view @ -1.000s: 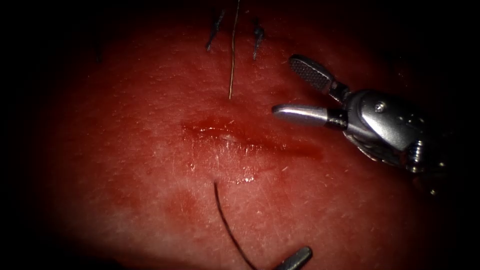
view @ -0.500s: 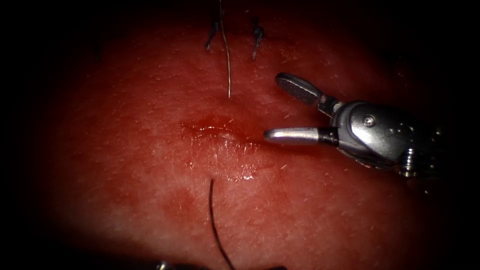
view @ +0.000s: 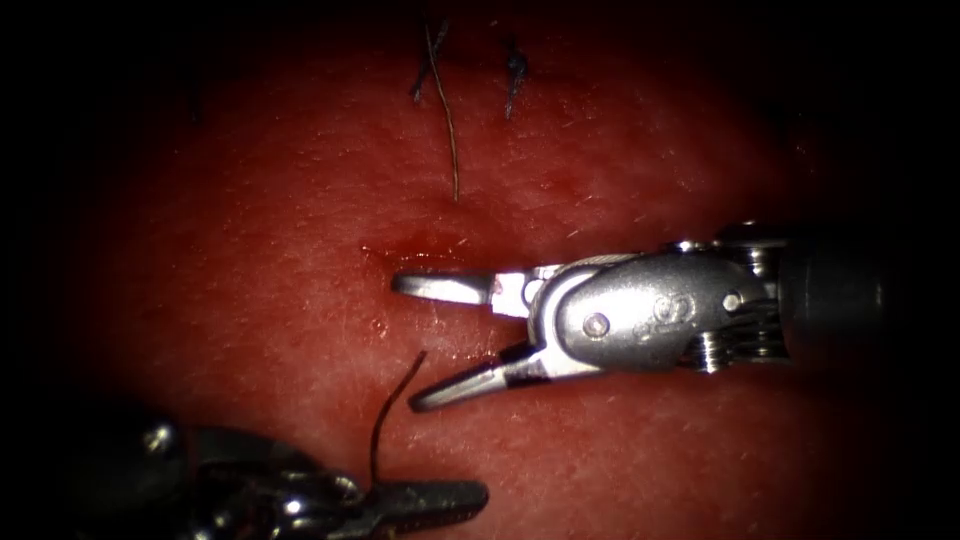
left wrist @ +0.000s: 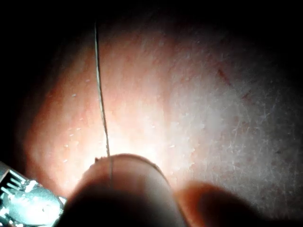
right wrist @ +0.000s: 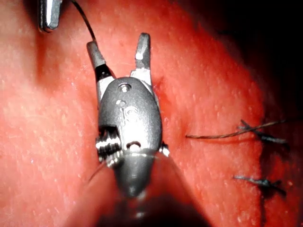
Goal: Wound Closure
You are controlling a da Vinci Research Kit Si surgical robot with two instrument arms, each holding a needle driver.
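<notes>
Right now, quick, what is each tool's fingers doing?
Left tool: fingers shut on the dark thread.
Right tool: fingers open over the cut, holding nothing.

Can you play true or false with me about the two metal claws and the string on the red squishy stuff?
1. The right claw is wide open. True.
2. The right claw is holding the thread. False: nothing is between its jaws; the dark thread ends just beside its lower jaw.
3. The left claw is shut on the dark thread that rises from the tissue. True.
4. The right claw sits over the cut. True.
5. A second thread lies straight across the right claw. False: it sits farther up, near two knotted stitches.
</notes>
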